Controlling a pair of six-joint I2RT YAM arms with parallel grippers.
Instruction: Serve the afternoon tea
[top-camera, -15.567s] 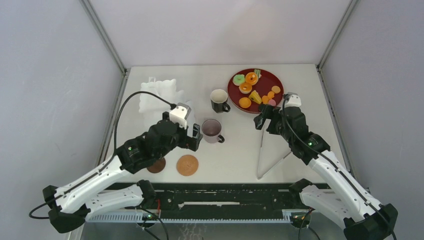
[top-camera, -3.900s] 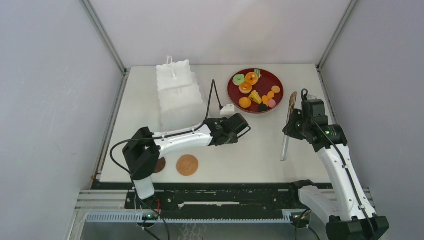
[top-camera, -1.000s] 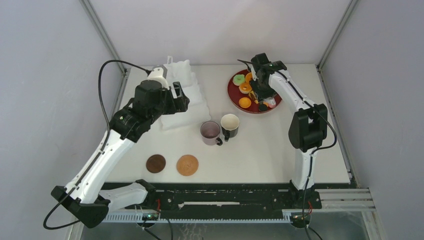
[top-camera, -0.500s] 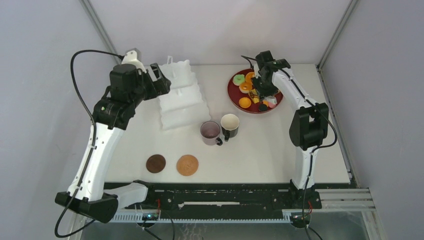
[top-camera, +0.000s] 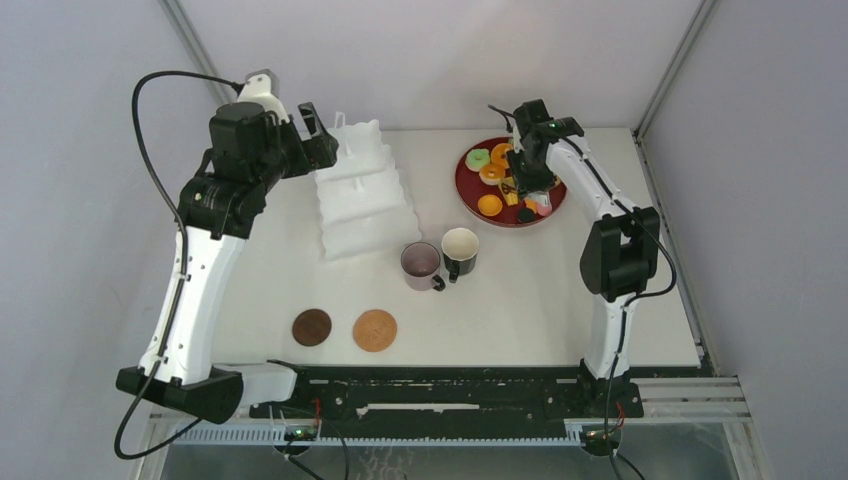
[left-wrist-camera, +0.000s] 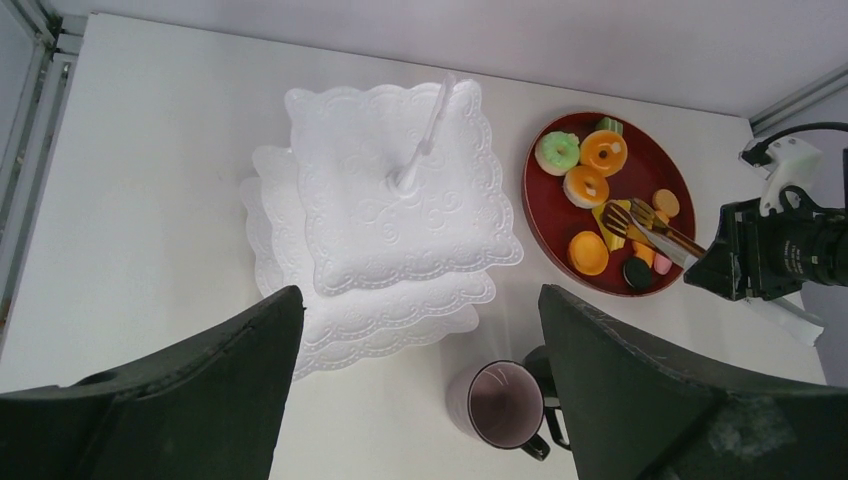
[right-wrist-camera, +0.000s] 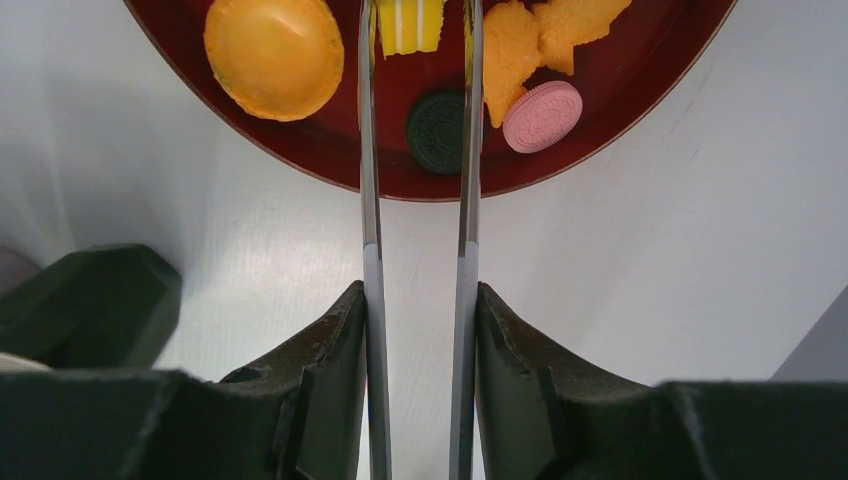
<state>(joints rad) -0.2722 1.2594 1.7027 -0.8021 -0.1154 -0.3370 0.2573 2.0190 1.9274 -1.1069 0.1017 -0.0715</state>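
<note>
Left end effector (left-wrist-camera: 418, 300) is hovering wide open and empty above the white three-tier stand (top-camera: 358, 190). Right of the stand, the right end effector (right-wrist-camera: 417, 295) is gripping the metal tongs (right-wrist-camera: 367, 200), tips straddling a yellow pastry (right-wrist-camera: 410, 25) on the dark red tray (left-wrist-camera: 548, 210). The mauve mug (top-camera: 421, 264) and black mug (top-camera: 460, 250) are sitting side by side off the stand's near right corner.

The pincer (right-wrist-camera: 420, 315) clamps the long metal tongs (right-wrist-camera: 368, 220). Their arms reach ahead over the dark red tray (right-wrist-camera: 330, 160), flanking a yellow pastry (right-wrist-camera: 410, 22). An orange pastry (right-wrist-camera: 272, 52) lies ahead-left.
</note>
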